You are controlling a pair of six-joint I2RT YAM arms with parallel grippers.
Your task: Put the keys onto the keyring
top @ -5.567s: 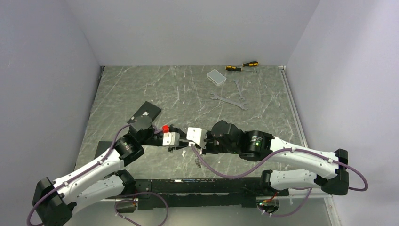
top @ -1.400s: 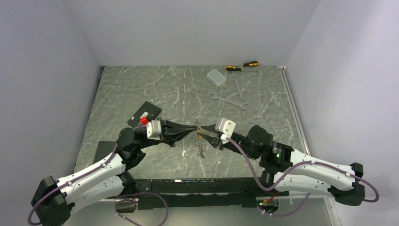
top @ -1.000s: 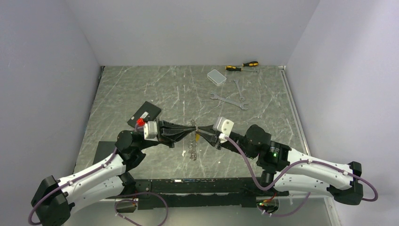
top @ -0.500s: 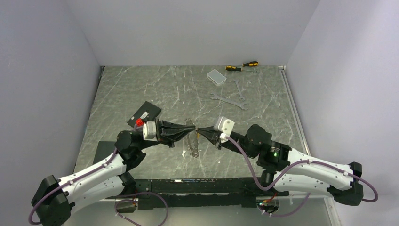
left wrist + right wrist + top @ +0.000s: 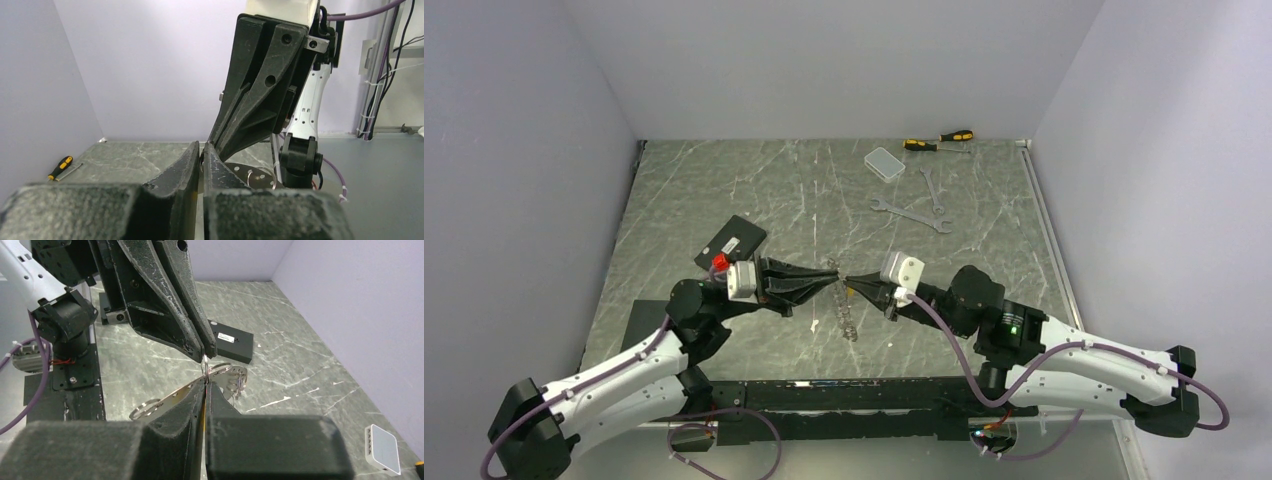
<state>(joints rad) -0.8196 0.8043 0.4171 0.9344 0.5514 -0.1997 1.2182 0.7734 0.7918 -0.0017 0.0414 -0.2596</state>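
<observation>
The keyring is pinched tight by the left gripper and the yellow key is clamped in the right gripper, tip to tip, toward the tabletop's near edge.

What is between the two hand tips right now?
The keyring, pinched by left hand and right hand, a metal plate with holes and rings dangling below; clearest in right wrist view.

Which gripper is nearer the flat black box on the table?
Left. The left gripper lies just on the near side of the black box, pointing right; the right gripper meets its tips from farther right.
</observation>
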